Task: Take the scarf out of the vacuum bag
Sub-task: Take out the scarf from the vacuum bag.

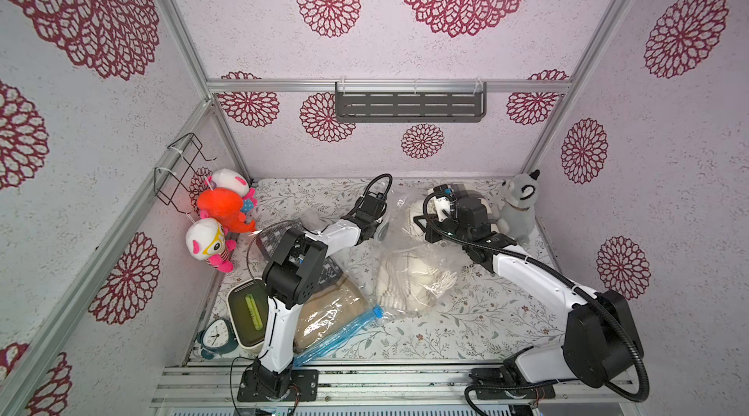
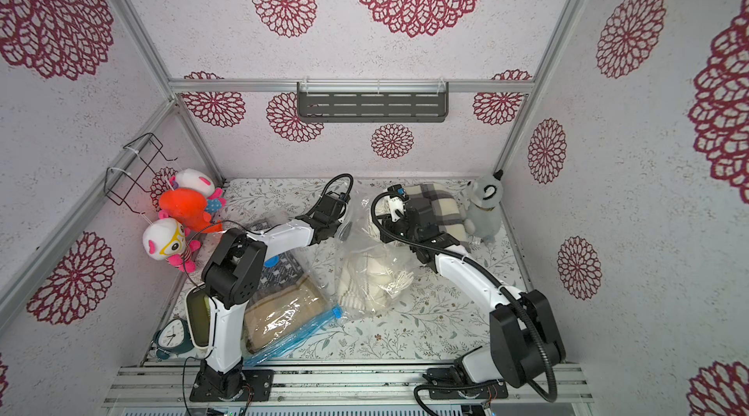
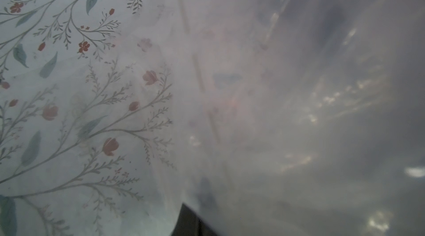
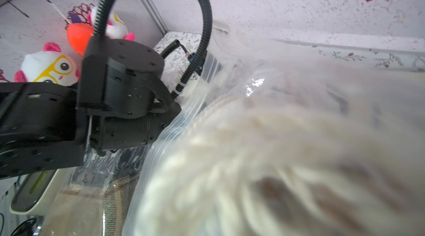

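We count two arms over the floral counter.

1. The left gripper meets the raised edge of the clear vacuum bag. Its jaws are together, clamped on the bag's film. Film fills most of the left wrist view.
2. The right gripper reaches into the far end of the same bag. The film and the scarf hide its jaws, so we cannot tell whether they are apart or together.
3. We see one cream knit scarf. It lies bunched inside the clear bag at mid-counter, with its fringe toward the right arm's side. In the right wrist view it fills the foreground, blurred.
4. A second bag with a blue zip edge holds tan knit fabric and lies beside the left arm's base.
5. We count four plush toys:
   - Three hang at the left wall: two white-and-pink and one orange.
   - One grey plush stands in the far right corner.
6. We also see one folded plaid blanket, just beside the grey plush, and one alarm clock at the near left corner.
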Action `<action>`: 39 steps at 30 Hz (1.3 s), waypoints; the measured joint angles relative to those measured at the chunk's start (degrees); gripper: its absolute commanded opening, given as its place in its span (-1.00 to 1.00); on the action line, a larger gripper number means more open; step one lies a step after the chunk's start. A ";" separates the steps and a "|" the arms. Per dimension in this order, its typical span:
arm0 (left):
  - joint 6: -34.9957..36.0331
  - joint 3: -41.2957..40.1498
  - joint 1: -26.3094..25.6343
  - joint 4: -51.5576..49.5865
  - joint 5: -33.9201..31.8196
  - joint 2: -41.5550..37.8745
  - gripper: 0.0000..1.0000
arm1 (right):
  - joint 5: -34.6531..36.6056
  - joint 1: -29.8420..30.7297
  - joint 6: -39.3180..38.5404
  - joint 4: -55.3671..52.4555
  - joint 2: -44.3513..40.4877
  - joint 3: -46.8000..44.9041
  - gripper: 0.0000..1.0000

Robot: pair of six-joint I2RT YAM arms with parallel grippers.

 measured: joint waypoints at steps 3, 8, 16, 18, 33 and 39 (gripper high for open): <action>-0.02 0.22 0.09 -0.72 -0.57 0.00 -1.00 | -3.26 -0.17 -1.18 2.19 -1.11 -2.58 -1.00; -0.52 0.15 0.22 -0.57 1.20 0.02 -1.00 | -4.70 -0.07 -2.71 3.56 -2.60 -3.87 -1.00; -2.25 -5.11 0.46 5.27 5.09 -2.08 -1.00 | -3.45 -0.09 -3.04 7.26 -2.69 -1.38 -1.00; -2.62 -6.82 0.96 6.34 5.62 -3.39 -1.00 | -2.01 -0.11 -3.10 7.56 -3.32 -1.57 -1.00; -2.40 -18.58 -1.99 14.16 7.26 -21.49 -1.00 | 6.78 -6.25 -2.38 0.94 -0.09 5.90 -1.00; -1.99 -6.21 0.59 8.28 7.87 -8.72 -1.00 | 1.70 5.55 -7.41 4.55 -2.45 -2.97 -1.00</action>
